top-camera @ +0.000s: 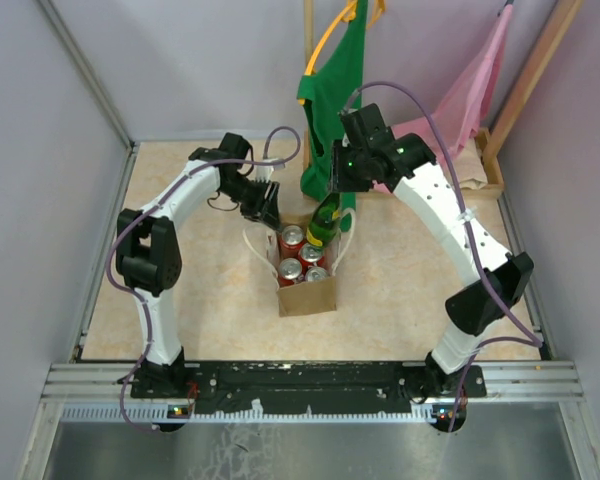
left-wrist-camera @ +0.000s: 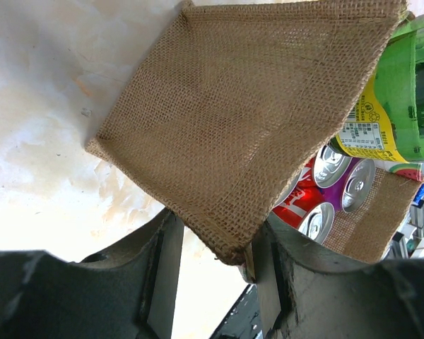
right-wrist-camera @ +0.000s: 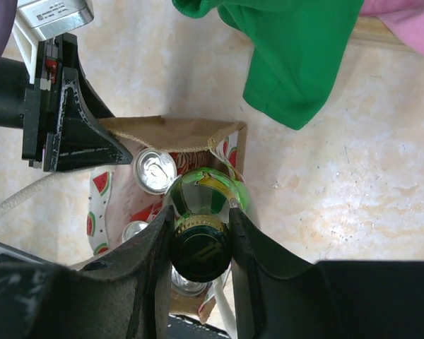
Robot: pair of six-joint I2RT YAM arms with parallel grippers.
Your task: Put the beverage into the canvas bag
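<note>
The canvas bag (top-camera: 308, 298) stands open mid-table, with tan side panels and a red watermelon print. Several cans (top-camera: 293, 238) stand inside it. My right gripper (top-camera: 331, 200) is shut on the neck of a green bottle (top-camera: 324, 226) and holds it upright over the bag's far right corner. In the right wrist view the fingers (right-wrist-camera: 201, 212) clamp the neck under the dark cap, with the bottle body (right-wrist-camera: 206, 185) down in the bag's mouth. My left gripper (top-camera: 265, 208) grips the bag's far left corner. In the left wrist view the burlap panel (left-wrist-camera: 254, 120) sits between its fingers (left-wrist-camera: 215, 240).
A green cloth (top-camera: 330, 110) and a pink cloth (top-camera: 470, 90) hang from wooden posts at the back. A wooden tray (top-camera: 492, 172) sits at the back right. Grey walls close both sides. The bag's white handle loops (top-camera: 348, 236) hang outward.
</note>
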